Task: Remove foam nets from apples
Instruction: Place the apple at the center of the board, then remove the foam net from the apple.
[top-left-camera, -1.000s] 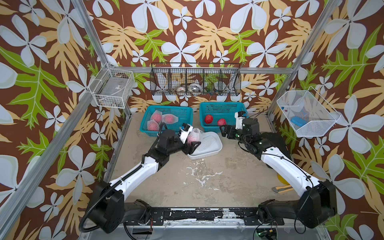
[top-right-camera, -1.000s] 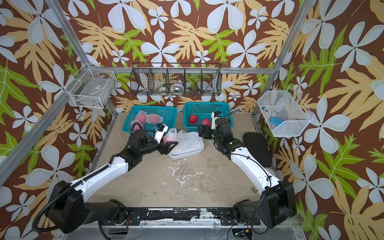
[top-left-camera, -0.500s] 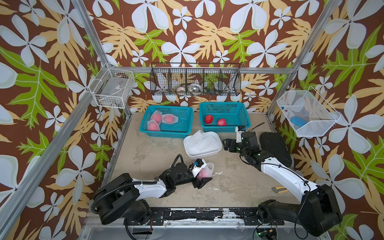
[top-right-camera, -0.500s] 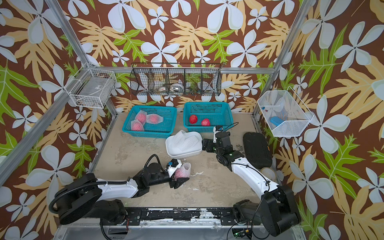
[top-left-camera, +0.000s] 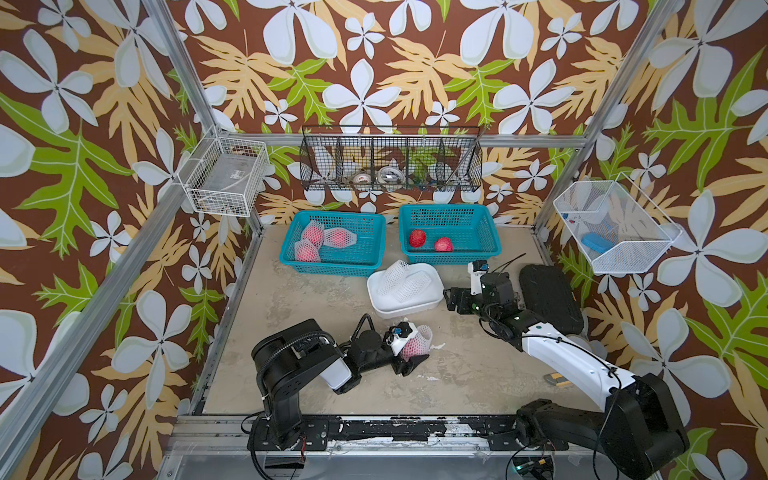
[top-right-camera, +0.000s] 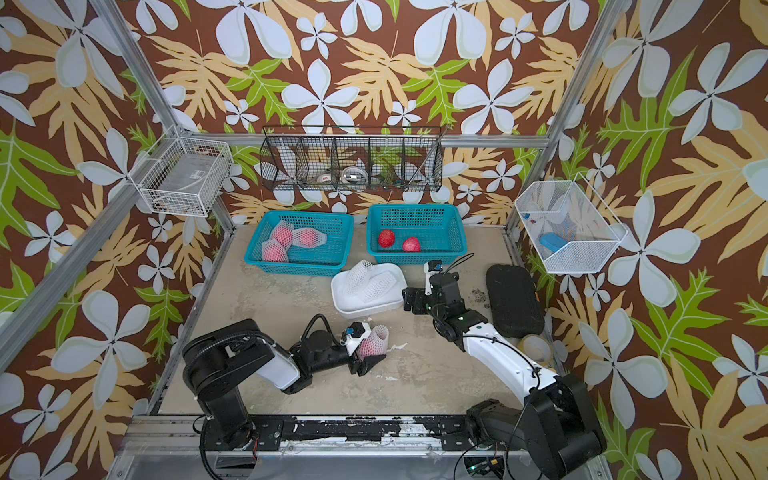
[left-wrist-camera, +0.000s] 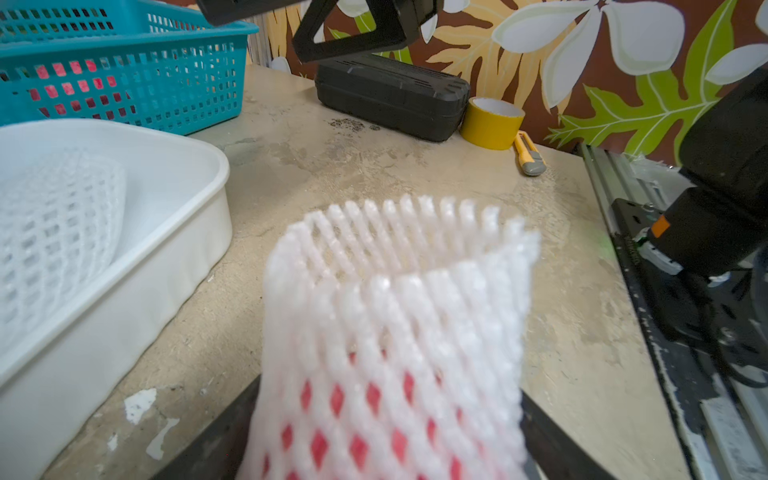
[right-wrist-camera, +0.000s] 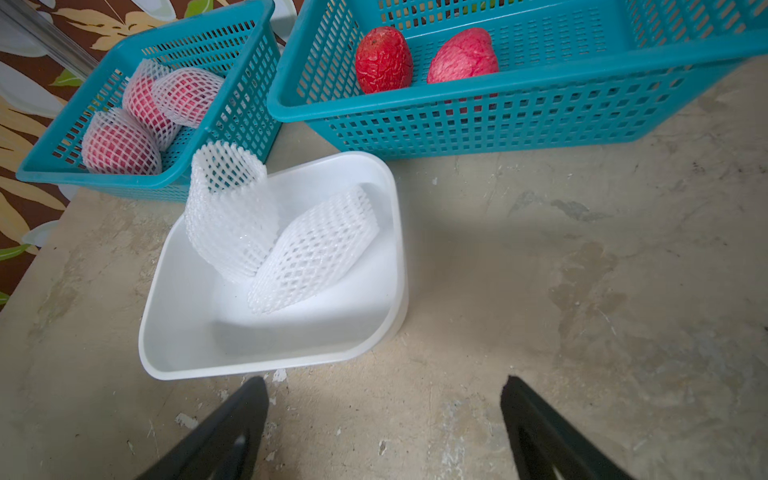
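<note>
My left gripper is shut on a netted apple low over the front middle of the table; in the left wrist view the white foam net fills the space between both black fingers, with red showing through its holes. My right gripper stands open and empty over bare table beside the white tray. Two empty foam nets lie in that tray. Three netted apples sit in the left teal basket. Two bare red apples lie in the right teal basket.
A black case lies along the right edge, with a yellow tape roll and a yellow utility knife beside it. Wire baskets hang on the left, back and right walls. An aluminium rail borders the front edge.
My left arm has drawn back from beside the tray to the front middle, carrying the netted apple. My right gripper has moved from the right basket's front edge back to beside the tray.
</note>
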